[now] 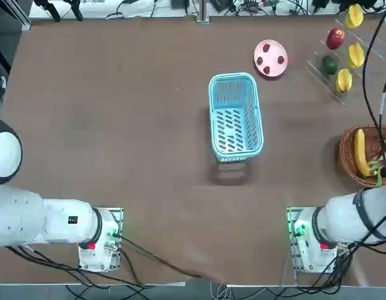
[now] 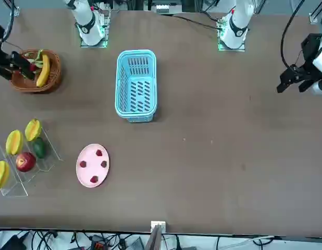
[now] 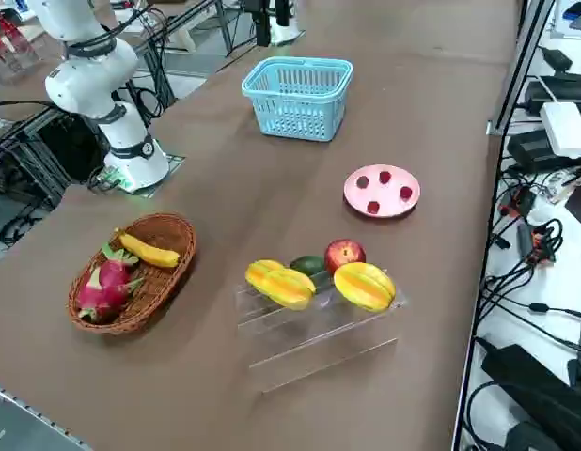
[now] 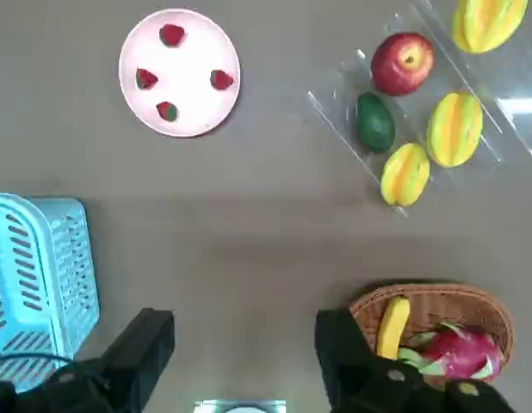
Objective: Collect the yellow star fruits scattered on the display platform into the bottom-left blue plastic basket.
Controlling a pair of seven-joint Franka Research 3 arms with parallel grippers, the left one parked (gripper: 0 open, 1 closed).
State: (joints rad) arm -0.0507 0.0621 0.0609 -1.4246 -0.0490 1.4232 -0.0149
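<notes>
my claw (image 4: 244, 348) hangs high above the table with its two fingers spread wide and nothing between them, looking straight down. closest beneath it is the round wicker basket (image 4: 490, 310) with a banana (image 4: 391, 327) and a dragon fruit (image 4: 460, 351), which i leave alone. to the other side sits the blue plastic basket (image 4: 38, 284), empty as far as i can see, well apart from the fruit. farther out stands the clear display platform (image 4: 335, 112), carrying all three star fruits: one nearest me (image 4: 405, 174), one just beyond it (image 4: 454, 129), one at the far end (image 4: 485, 21). a green avocado (image 4: 374, 121) and a red apple (image 4: 402, 62) share the rack, and a pink plate (image 4: 180, 73) with strawberries lies off to the side. i judge the nearest star fruit the sensible first pick: come down centred over it, fingers across its narrow ridged width, clear of the avocado just beside it, and close gently so it doesn't roll off the slick acrylic
</notes>
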